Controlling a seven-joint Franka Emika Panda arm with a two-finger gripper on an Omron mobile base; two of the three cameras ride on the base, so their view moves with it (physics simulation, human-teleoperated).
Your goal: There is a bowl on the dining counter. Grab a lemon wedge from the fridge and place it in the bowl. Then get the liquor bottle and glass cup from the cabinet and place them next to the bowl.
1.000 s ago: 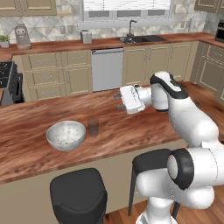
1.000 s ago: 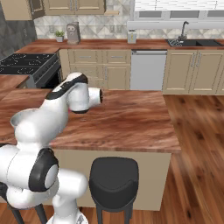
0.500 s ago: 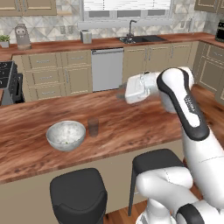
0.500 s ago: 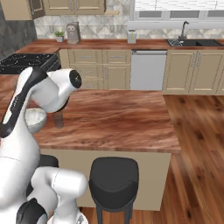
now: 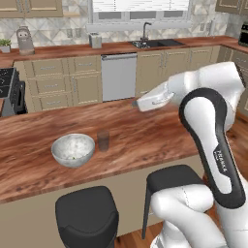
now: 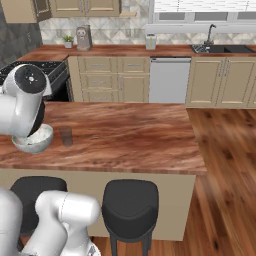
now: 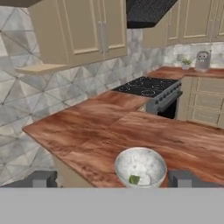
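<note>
Dining counter (image 5: 145,140) with reddish-brown wood-grain top, seen from both sides of the base and from the hand. The gripper (image 7: 111,178) hangs above the counter with its jaws spread to their full width and nothing between them; the two dark fingertips (image 7: 41,178) stand well apart at the lower edge of the hand view. The bowl (image 7: 140,167), speckled grey-white, stands on the counter ahead of the jaws and just between their tips as the hand camera looks, not touching either. Inside it, at the near side of the bottom, lies a small green-yellow lemon wedge (image 7: 134,179).

In the left base view the bowl (image 5: 73,149) sits near the counter's front edge, and a small dark glass cup (image 5: 103,140) stands upright just beside it, apart from the rim. In the right base view the same bowl (image 6: 34,140) is partly hidden by the arm's white joint, with the glass cup (image 6: 66,135) beside it.

Beyond the jaws in the hand view: a black stove (image 7: 151,89) set in a further wood-topped run, tan cabinets (image 7: 85,30) on the tiled wall above. Two dark stools (image 5: 87,215) stand below the counter's front edge.
</note>
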